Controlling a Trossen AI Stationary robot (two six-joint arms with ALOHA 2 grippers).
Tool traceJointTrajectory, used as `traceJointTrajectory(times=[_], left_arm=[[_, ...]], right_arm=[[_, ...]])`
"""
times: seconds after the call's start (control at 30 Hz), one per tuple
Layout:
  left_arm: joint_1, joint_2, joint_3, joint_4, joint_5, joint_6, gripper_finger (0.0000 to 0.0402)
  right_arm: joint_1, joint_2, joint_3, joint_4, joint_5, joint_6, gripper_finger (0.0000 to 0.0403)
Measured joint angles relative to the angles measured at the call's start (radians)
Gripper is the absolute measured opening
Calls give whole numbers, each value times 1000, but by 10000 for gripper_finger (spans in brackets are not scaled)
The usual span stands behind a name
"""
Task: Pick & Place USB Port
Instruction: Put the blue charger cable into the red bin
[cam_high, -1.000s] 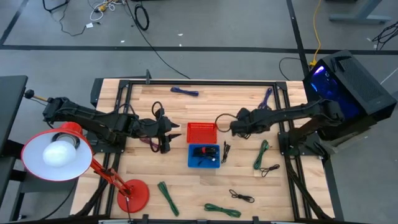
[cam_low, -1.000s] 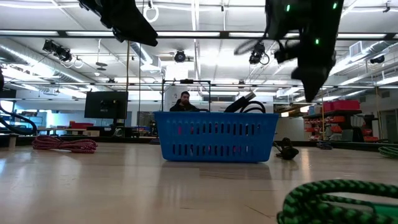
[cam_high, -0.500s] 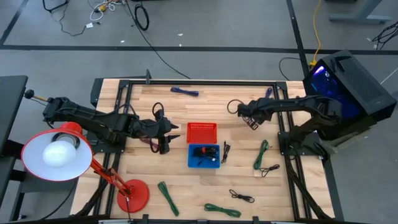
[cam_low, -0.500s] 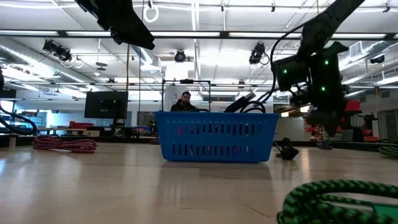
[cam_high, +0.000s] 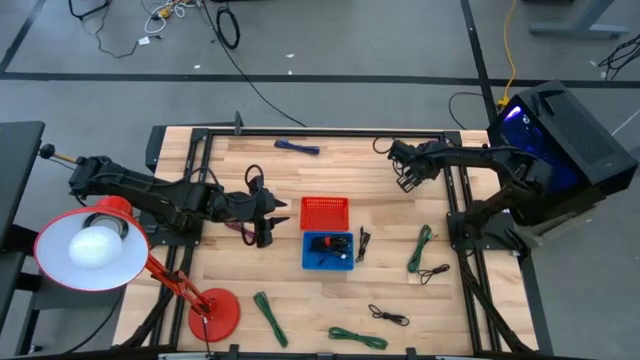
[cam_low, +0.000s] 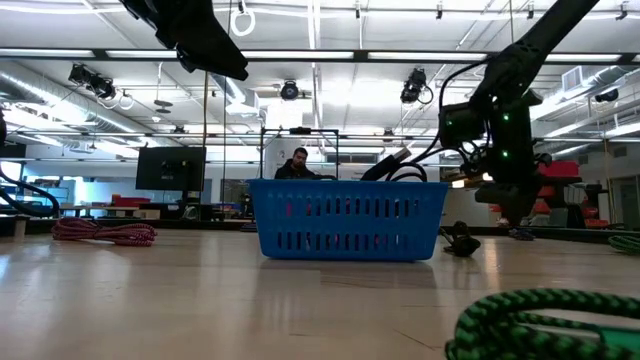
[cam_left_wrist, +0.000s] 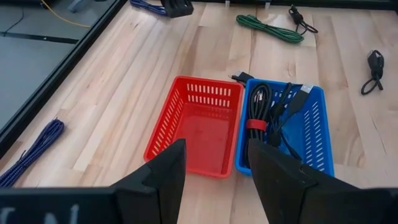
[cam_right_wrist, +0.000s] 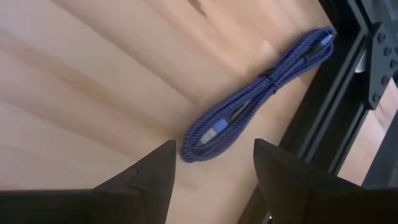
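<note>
Right arm over a purple cable at the table's far right; left arm waits beside the baskets.

High view: the right gripper (cam_high: 405, 178) hovers upper right of centre, the left gripper (cam_high: 268, 215) left of centre next to the red basket (cam_high: 325, 213); the blue basket (cam_high: 329, 251) below it holds black cables. Low view: the blue basket sits mid-frame, a person behind it. Left wrist view: fingers apart, empty, red basket bare. Right wrist view: fingers (cam_right_wrist: 148, 174) spread wide, nothing held, the purple cable (cam_right_wrist: 260, 83) coiled beside the black frame rail (cam_right_wrist: 329, 106). A descent there could hit the rail or snag one loop, uncoiling the bundle. No readable writing anywhere.
</note>
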Motion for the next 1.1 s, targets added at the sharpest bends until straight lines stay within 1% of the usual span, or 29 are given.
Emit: traceJointTrajectory(times=[0.1,0.23,0.6,0.67,0.73,0.8,0.97,1.07,1.1], left_arm=[[0,0,0,-5,0,0,179],[0,0,0,-5,0,1,179],[0,0,0,-5,0,2,179],[0,0,0,-5,0,2,179],[0,0,0,-5,0,2,179],[0,0,0,-5,-1,2,179],[-3,0,0,-5,0,0,179],[-4,0,0,-5,0,0,179],[-4,0,0,-5,0,0,179]], right_arm=[[-24,0,0,4,-15,-9,217],[-38,0,-7,55,-78,-35,217],[-68,-9,-143,156,-87,-42,217],[-59,-8,-148,161,-79,-44,212],[-56,-8,-149,164,-86,-39,196],[-57,-6,-150,172,-103,-34,170],[-57,-5,-151,181,-149,-42,88],[-56,-4,-152,181,-148,-38,28],[-57,-3,-153,179,-142,-39,17]])
